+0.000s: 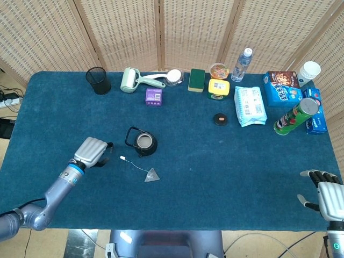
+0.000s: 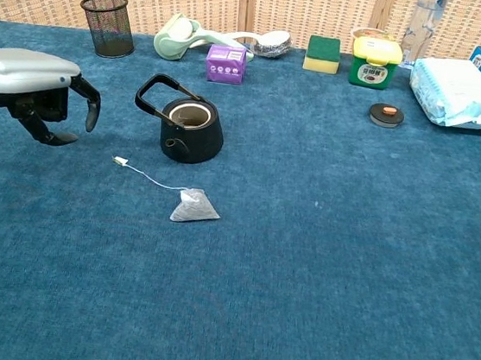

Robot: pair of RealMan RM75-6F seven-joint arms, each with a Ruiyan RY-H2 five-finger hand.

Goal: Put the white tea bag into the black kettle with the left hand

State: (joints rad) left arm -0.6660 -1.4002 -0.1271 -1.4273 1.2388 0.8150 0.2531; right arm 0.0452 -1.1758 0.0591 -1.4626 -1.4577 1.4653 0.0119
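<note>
The white tea bag (image 1: 152,175) (image 2: 194,207) lies flat on the blue cloth, its thin string running up-left to a small tag (image 2: 119,161). The black kettle (image 1: 143,142) (image 2: 190,126) stands upright just behind it, lid off, handle tipped to the left. My left hand (image 1: 92,151) (image 2: 35,91) hovers left of the kettle and the tag, fingers curved downward and apart, holding nothing. My right hand (image 1: 328,193) rests at the table's near right edge, fingers spread, empty; the chest view does not show it.
Along the back edge stand a black mesh cup (image 1: 98,80), a lint roller (image 1: 129,80), a purple box (image 1: 153,97), a green sponge (image 1: 196,80), a yellow-lidded green tub, a bottle (image 1: 241,65), a wipes pack (image 1: 250,106) and a chips can (image 1: 295,116). A small black lid (image 1: 220,119) lies mid-table.
</note>
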